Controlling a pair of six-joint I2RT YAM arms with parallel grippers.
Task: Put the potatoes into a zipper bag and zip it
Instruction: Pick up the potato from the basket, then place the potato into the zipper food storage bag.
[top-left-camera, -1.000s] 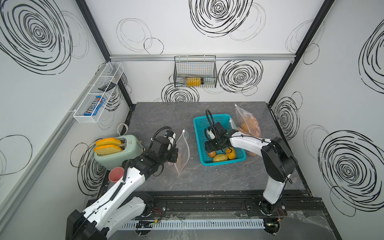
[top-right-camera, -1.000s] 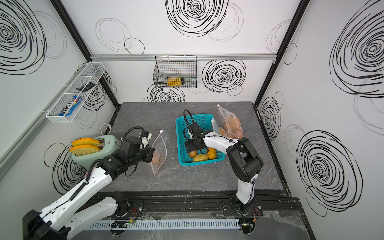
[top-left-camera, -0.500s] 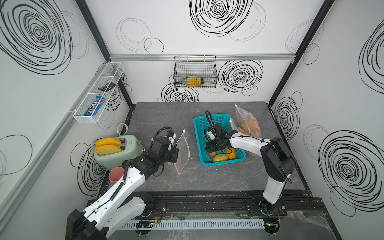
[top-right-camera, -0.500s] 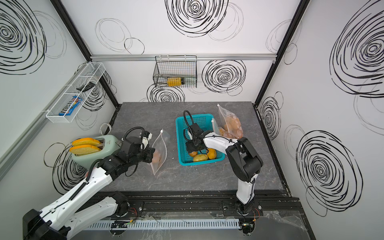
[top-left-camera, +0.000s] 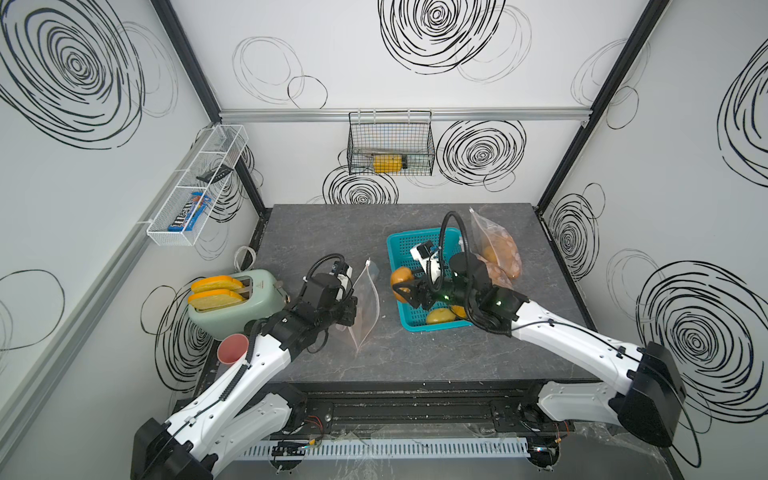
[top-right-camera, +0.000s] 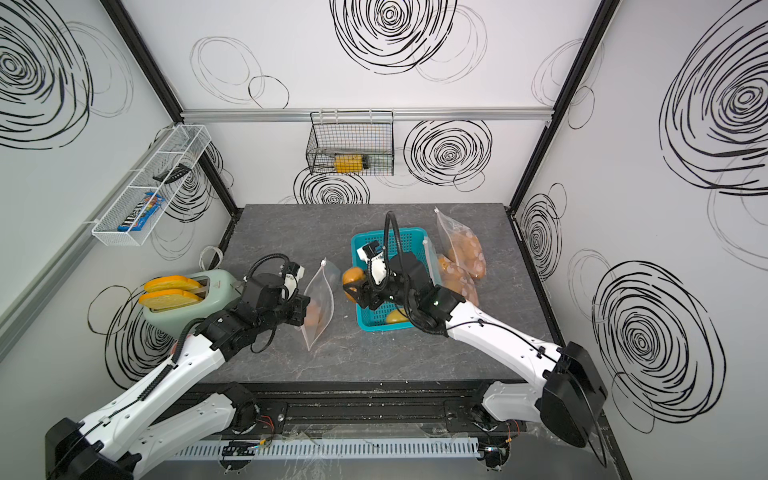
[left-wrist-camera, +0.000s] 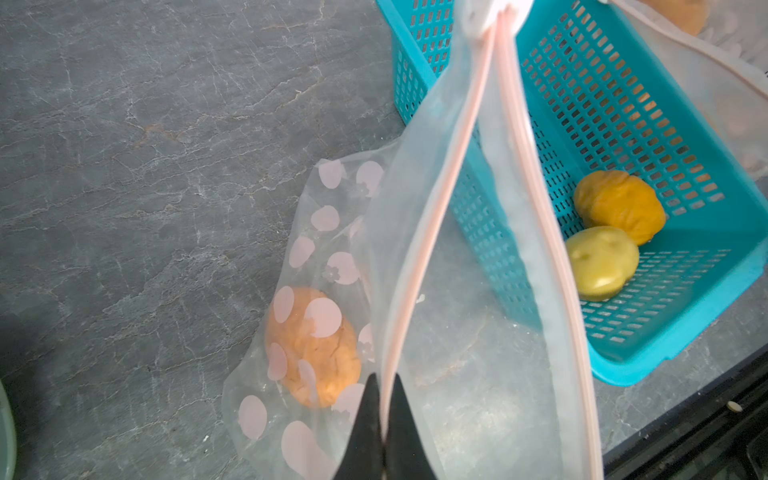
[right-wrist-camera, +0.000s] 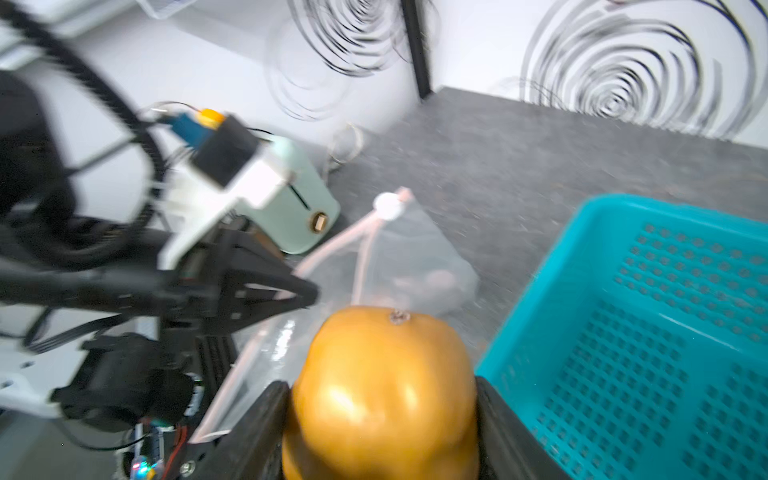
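The right gripper (top-left-camera: 404, 287) is clamping one held potato (right-wrist-camera: 382, 390) at the basket (left-wrist-camera: 623, 365) edge. The left gripper (left-wrist-camera: 384, 399) is pinching the zipper bag (left-wrist-camera: 457, 332) rim, jaws together. One bagged potato (left-wrist-camera: 313, 349) is lying inside, and two are lying in the basket: an orange potato (left-wrist-camera: 619, 205) and a yellow potato (left-wrist-camera: 600, 262).

A narrow strip of bare table (top-left-camera: 384, 332) separates the upright zipper bag (top-left-camera: 365, 299) from the teal basket (top-left-camera: 415, 245), whose wall rises just beside the bag's parted mouth. The left gripper (left-wrist-camera: 385, 380), clamped on one zipper rim, blocks the bag's side toward the toaster (top-left-camera: 249, 299); the right gripper (right-wrist-camera: 380, 399), gripping a potato (top-left-camera: 400, 275), hangs over the basket's edge nearest the bag. A filled bag (top-left-camera: 498, 249) crowds the basket's opposite side, while the table's far and near stretches lie open
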